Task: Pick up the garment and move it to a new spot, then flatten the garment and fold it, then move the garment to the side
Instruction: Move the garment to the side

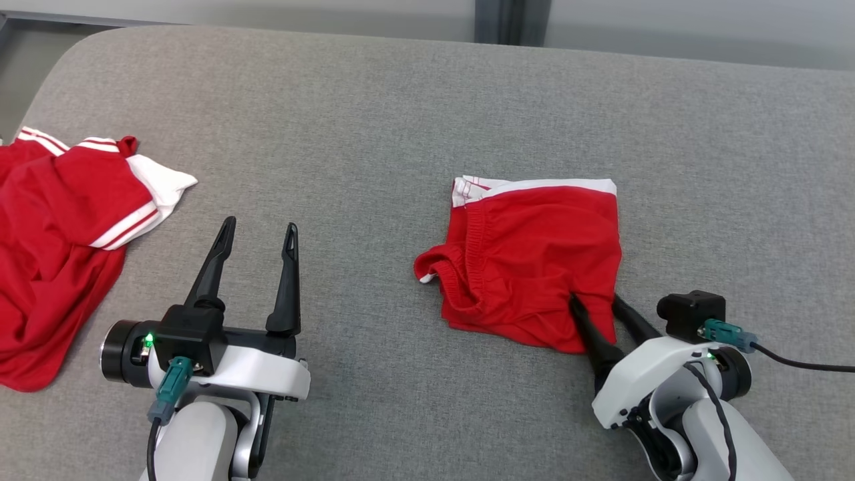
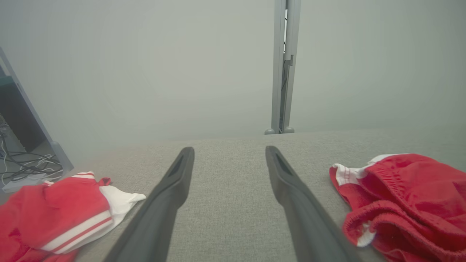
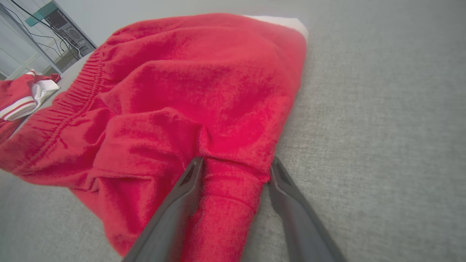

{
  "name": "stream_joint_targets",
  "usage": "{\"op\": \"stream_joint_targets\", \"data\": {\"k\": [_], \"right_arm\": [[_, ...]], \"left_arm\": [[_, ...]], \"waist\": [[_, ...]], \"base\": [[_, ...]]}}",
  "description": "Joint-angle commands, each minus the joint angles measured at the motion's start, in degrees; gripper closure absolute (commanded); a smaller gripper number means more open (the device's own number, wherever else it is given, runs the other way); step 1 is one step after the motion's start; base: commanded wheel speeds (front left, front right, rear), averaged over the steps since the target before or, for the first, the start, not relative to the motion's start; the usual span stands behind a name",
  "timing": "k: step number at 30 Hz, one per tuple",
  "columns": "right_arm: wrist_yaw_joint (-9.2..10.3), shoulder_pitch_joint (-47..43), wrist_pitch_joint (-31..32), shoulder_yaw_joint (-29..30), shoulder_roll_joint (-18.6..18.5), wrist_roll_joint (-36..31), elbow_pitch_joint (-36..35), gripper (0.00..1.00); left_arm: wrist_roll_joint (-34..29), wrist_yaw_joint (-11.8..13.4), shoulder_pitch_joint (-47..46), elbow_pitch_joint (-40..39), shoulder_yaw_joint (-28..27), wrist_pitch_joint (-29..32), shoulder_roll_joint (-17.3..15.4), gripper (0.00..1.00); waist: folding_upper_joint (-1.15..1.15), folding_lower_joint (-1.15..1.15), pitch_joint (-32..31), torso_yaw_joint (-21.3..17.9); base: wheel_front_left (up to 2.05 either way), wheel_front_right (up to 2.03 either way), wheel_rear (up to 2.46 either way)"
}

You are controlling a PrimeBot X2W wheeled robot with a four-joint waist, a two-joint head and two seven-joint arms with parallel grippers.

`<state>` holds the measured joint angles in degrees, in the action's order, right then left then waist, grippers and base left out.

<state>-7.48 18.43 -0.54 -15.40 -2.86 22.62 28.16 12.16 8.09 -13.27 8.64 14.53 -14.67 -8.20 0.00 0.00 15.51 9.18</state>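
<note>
Grey fabric covers the tabletop [image 1: 401, 100], whose far edge runs along a pale wall and rounds off at the far left corner; a grey post [image 1: 511, 20] stands behind the far edge.

At the left edge a loose red top with white stripes [image 1: 60, 227] lies crumpled, part of it running out of the head view. Just to its right the left gripper [image 1: 260, 230] hovers over bare fabric with its fingers spread wide and nothing between them.

A broad bare strip separates that gripper from the garment, a pair of red shorts [image 1: 534, 254] with white trim, which lies folded right of centre. Its elastic waistband faces left and its white hem lies along the far side. It is well clear of every tabletop edge, with open fabric beyond it and to its right.

At the shorts' near right corner the right gripper [image 1: 594, 298] straddles a raised ridge of red cloth. Its fingers stand apart, and in the right wrist view each touches a flank of the ridge.
</note>
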Motion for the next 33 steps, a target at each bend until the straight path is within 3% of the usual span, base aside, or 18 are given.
{"op": "stream_joint_targets", "data": {"k": [1,4,9,17,18,20,21,26,33], "right_arm": [[-0.04,-0.6,0.8,-0.5,-0.1,-0.3,0.6,1.00],[-0.03,-0.5,-0.3,-0.2,-0.2,-1.7,-1.0,1.00],[-0.03,-1.4,0.5,0.4,-1.5,-9.6,-4.0,1.00],[-0.02,-3.3,1.5,0.3,-3.1,-13.4,-8.6,1.00],[-0.03,-3.4,0.9,-0.3,-4.7,-13.8,-9.1,1.00],[-0.02,-3.2,0.7,-0.5,-5.4,-13.7,-9.2,1.00],[-0.01,-2.2,-0.3,-0.7,-7.4,-14.0,-8.7,1.00],[-0.02,0.9,-3.7,1.0,-10.7,-14.2,-6.0,1.00],[-0.03,10.4,-10.9,7.5,-13.6,-14.3,4.4,1.00]], "left_arm": [[-0.2,-0.1,-0.6,0.1,-0.1,-0.2,-0.3,0.00],[-0.3,0.0,-0.8,0.0,-0.2,-0.3,-0.3,0.00],[-0.4,0.1,-0.8,-0.8,-0.4,-0.4,-0.9,0.00],[-1.2,0.2,-1.4,-3.5,-0.8,0.3,-3.2,0.00],[-1.7,0.1,-1.9,-4.5,-0.7,1.1,-4.0,0.00],[-1.9,-0.1,-2.0,-5.1,-0.6,1.6,-4.4,0.00],[-2.4,-0.2,-2.5,-6.2,-0.6,2.6,-5.6,0.00],[-3.5,-0.8,-3.8,-8.3,0.0,4.7,-7.2,0.00],[-4.8,-1.7,-5.8,-11.4,1.3,7.9,-8.9,0.00]], "waist": [[0.00,0.00,0.0,-0.2],[0.00,0.00,0.1,-1.0],[0.00,0.00,0.6,-4.0],[0.00,0.00,2.9,-13.2],[0.00,0.00,3.8,-16.4],[0.00,0.00,4.3,-17.8],[0.00,0.00,5.3,-20.8],[0.00,0.00,7.1,-25.6],[0.00,0.00,9.6,-30.3]], "base": [[0.00,0.00,0.00],[0.00,0.00,0.00],[0.00,0.00,0.00],[0.00,0.00,0.00],[0.00,0.00,0.00],[0.00,0.00,0.00],[0.00,0.00,0.00],[0.00,0.00,0.00],[0.00,0.00,0.00]]}}
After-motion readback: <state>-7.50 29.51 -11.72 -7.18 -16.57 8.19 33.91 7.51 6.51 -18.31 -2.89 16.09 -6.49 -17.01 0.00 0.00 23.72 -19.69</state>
